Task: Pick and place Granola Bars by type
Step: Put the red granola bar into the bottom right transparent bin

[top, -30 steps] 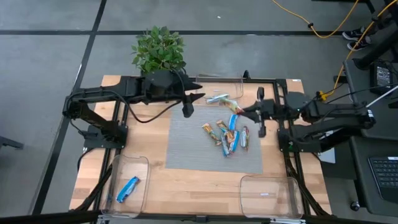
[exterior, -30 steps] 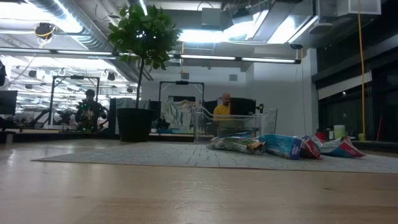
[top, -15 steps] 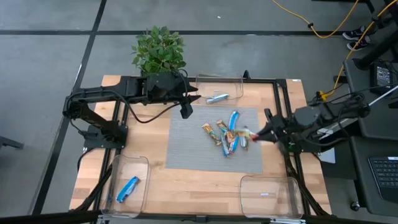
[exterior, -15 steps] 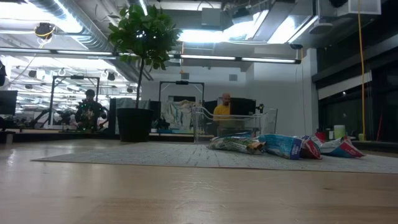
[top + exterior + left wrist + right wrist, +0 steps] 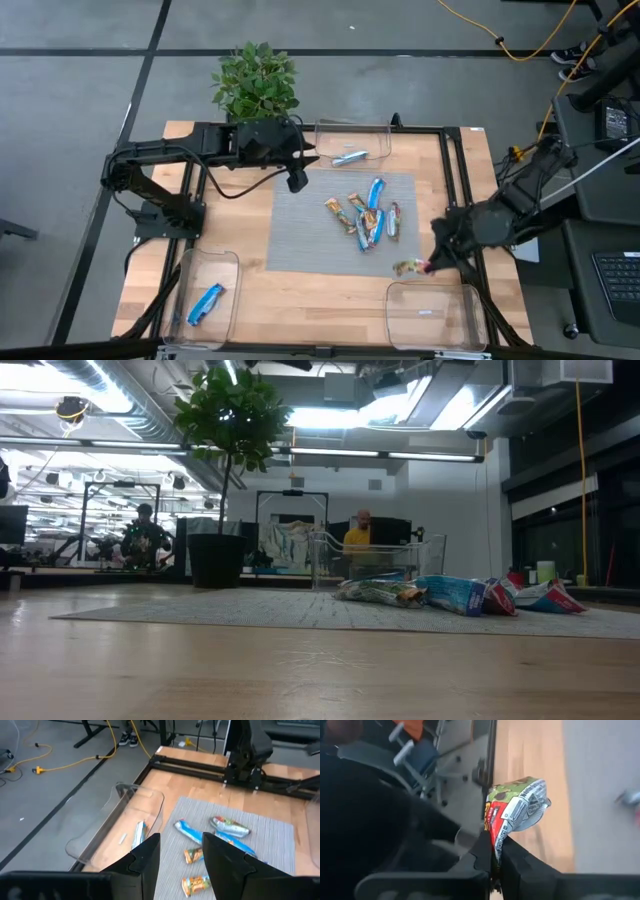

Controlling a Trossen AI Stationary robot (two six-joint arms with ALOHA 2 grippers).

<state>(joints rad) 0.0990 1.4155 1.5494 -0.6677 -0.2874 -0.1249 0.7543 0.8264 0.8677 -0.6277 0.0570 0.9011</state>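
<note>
Several granola bars (image 5: 366,214) in blue, orange and green wrappers lie in a loose heap on the grey mat (image 5: 310,235); the low view shows them too (image 5: 460,595). My right gripper (image 5: 432,264) is shut on one green-and-red bar (image 5: 408,267) above the bare wood, between the mat's near right corner and the near right bin (image 5: 430,312). My left gripper (image 5: 297,180) hangs open over the mat's far left corner, with nothing between its fingers (image 5: 150,862). A silver bar (image 5: 349,157) lies in the far bin, a blue bar (image 5: 205,303) in the near left bin. My right gripper pinches the bar's crimped end (image 5: 495,840) between its two fingers. The fingers slant downward, and the bar juts out past the fingertips (image 5: 487,851) along their line. Its free end (image 5: 532,795) is bent over, and the bar is lifted clear of the table.
Clear plastic bins stand at the far middle (image 5: 352,140), near left (image 5: 205,290) and near right. A potted plant (image 5: 256,80) is behind the left arm. A black frame rail (image 5: 465,200) runs along the table's right side.
My right gripper has swung from the mat's far right toward the table's near edge, rolling its wrist and tipping downward. It stays shut on the green-and-red bar, which has travelled with it, clear of the table, from beside the heap.
</note>
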